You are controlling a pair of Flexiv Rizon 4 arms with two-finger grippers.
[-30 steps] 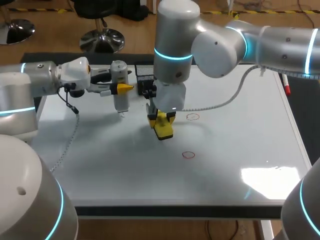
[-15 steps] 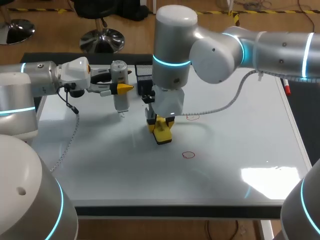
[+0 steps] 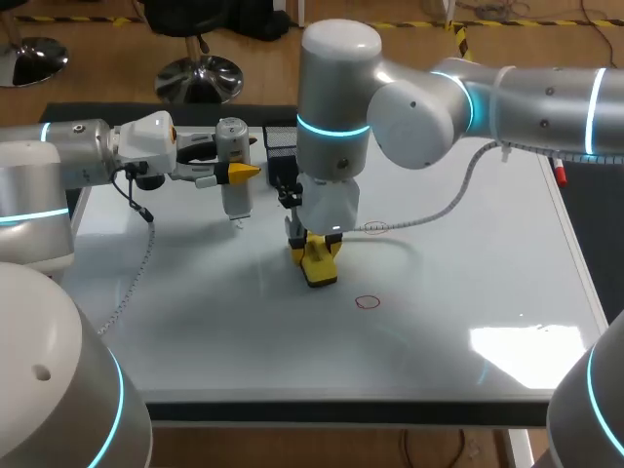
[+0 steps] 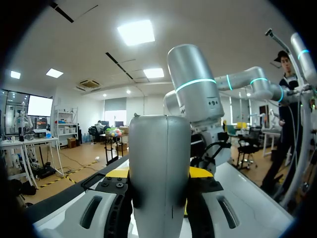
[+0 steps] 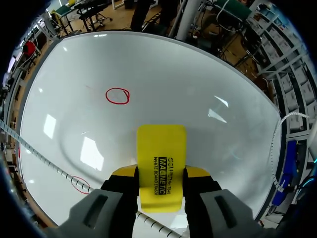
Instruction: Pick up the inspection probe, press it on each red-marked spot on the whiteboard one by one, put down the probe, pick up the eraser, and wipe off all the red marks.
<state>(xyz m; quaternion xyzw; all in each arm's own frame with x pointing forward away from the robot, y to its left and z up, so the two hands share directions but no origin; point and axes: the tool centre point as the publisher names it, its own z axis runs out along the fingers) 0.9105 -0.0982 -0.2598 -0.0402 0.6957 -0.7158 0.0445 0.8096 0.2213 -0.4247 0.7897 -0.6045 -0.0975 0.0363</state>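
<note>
Resting on the dark worktop (image 3: 600,216): a red-tipped marker (image 3: 560,174) near the right edge; on the whiteboard, a black mesh basket (image 3: 280,144) at the far side, partly hidden.

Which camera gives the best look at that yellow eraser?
Right wrist view: the yellow eraser sits large, held in the right tool. The head view shows it small under that arm; the left wrist view not clearly.

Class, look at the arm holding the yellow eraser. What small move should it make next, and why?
Probably slide the yellow eraser, gripped by the right gripper, forward onto the red circle just ahead of it. That mark is unwiped, and the eraser sits on or just above bare whiteboard short of it. A second red circle beside the gripper could follow.
</note>
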